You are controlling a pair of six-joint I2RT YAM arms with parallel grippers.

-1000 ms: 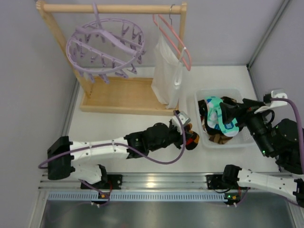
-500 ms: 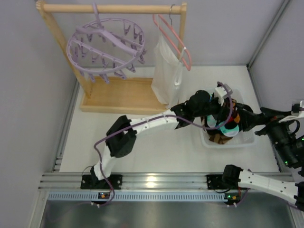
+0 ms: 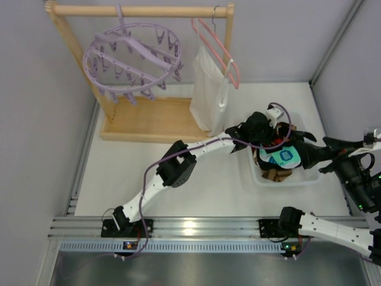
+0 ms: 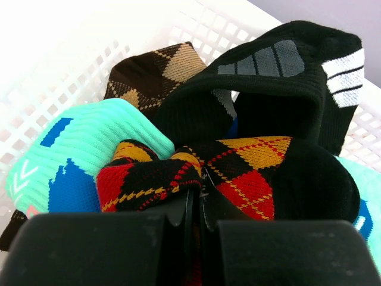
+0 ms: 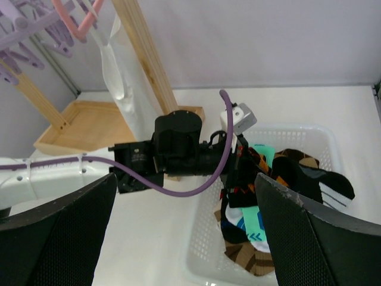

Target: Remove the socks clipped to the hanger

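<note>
My left gripper (image 3: 275, 138) reaches over the white basket (image 3: 280, 182) and is shut on a red-orange-black patterned sock (image 4: 253, 179). In the left wrist view its jaws (image 4: 200, 187) pinch the sock's fold just above the pile. Below lie a teal sock (image 4: 89, 137), a black sock (image 4: 286, 77) and a brown argyle sock (image 4: 158, 65). My right gripper (image 3: 308, 149) is open and empty at the basket's right side, fingers wide apart (image 5: 184, 238). The lavender hanger (image 3: 131, 59) hangs on the wooden rail at the back left, with no sock showing on its clips.
A wooden rack (image 3: 152, 119) with a base tray stands at the back left. A pink hanger (image 3: 217, 50) holds a white garment (image 3: 208, 89) beside the lavender one. Walls close in on the left, back and right.
My left arm swung from the table's middle to over the basket, carrying the patterned sock. My right gripper drew back to the right, off the sock pile.
</note>
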